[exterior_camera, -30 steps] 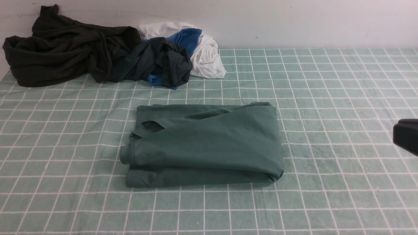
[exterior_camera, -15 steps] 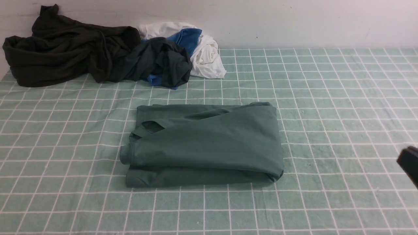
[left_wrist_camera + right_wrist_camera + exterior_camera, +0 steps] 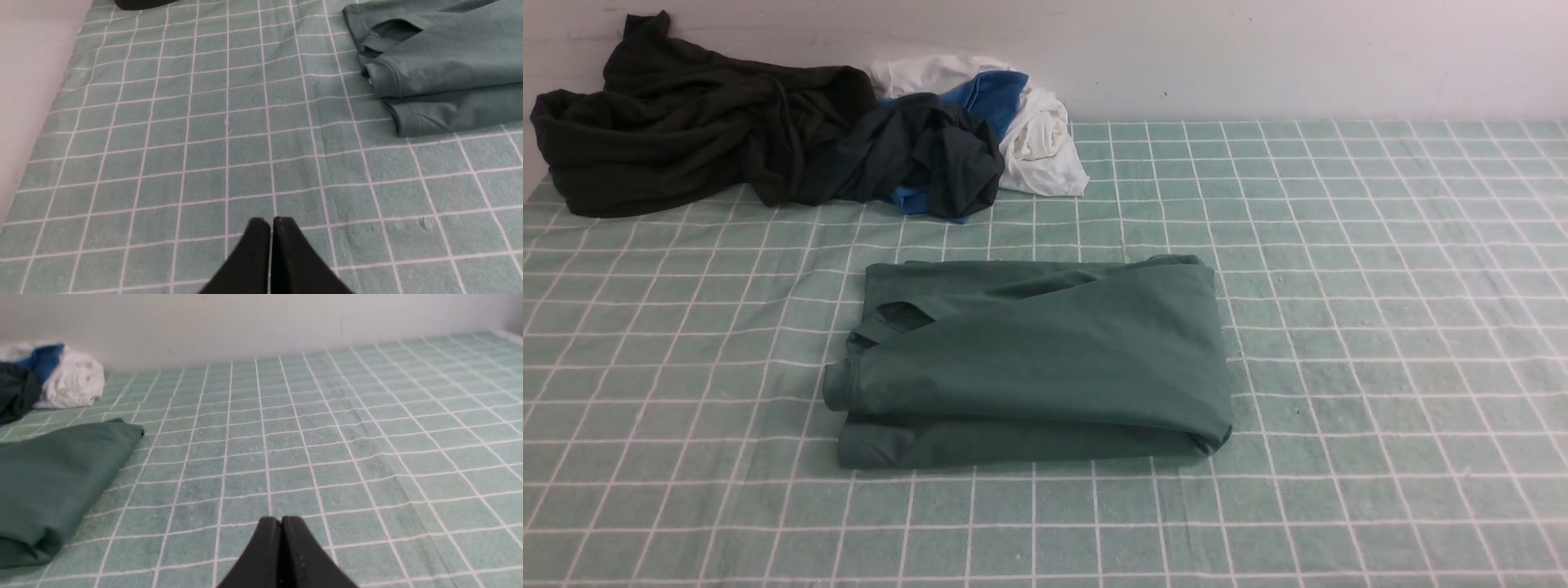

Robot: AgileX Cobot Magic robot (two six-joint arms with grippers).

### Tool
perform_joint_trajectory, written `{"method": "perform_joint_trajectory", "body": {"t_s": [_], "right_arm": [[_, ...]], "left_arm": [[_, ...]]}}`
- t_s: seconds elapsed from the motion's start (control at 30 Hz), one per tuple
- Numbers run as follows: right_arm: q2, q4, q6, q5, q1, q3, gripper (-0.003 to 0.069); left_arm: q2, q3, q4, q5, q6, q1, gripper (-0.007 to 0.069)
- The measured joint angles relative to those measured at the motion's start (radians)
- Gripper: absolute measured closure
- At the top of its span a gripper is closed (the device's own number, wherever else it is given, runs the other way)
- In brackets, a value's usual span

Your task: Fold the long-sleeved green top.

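Nearest, the left gripper (image 3: 271, 222) and right gripper (image 3: 281, 521) are seen pressed closed, empty. Mid-cloth, the green long-sleeved top (image 3: 1033, 359) is laid folded — no label or writing is readable. Beyond, the blackish-olive garment (image 3: 686, 122) is heaped.

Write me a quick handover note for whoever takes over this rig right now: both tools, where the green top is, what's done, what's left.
Left tool: shut, empty, over bare cloth beside the top.
Right tool: shut, empty, over bare cloth on the top's other side.
Green top: lying folded into a compact rectangle mid-table, sleeves tucked in, touched by neither tool. Pile of other clothes sits apart by the far wall.
Done: the fold looks complete.
Left: probably nothing; at most tidy the cuffed edge sticking out at the top's left end.
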Motion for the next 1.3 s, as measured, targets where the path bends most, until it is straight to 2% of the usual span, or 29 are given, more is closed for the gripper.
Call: {"method": "perform_joint_trajectory", "body": {"t_s": [0.2,1.13,1.2,1.3], "right_arm": [[0.000,0.000,-0.032,0.011,0.000,-0.002,0.0673],[0.000,0.000,-0.036,0.013,0.000,-0.002,0.0673],[0.000,0.000,-0.036,0.013,0.000,-0.002,0.0673],[0.000,0.000,-0.036,0.013,0.000,-0.002,0.0673]], "left_arm": [[0.000,0.002,-0.001,0.000,0.000,0.000,0.0627],[0.000,0.004,0.025,-0.009,0.001,0.000,0.0627],[-0.002,0.010,-0.034,-0.062,0.001,0.010,0.0627],[-0.037,0.067,-0.116,-0.222,0.023,0.066,0.0627]]}}
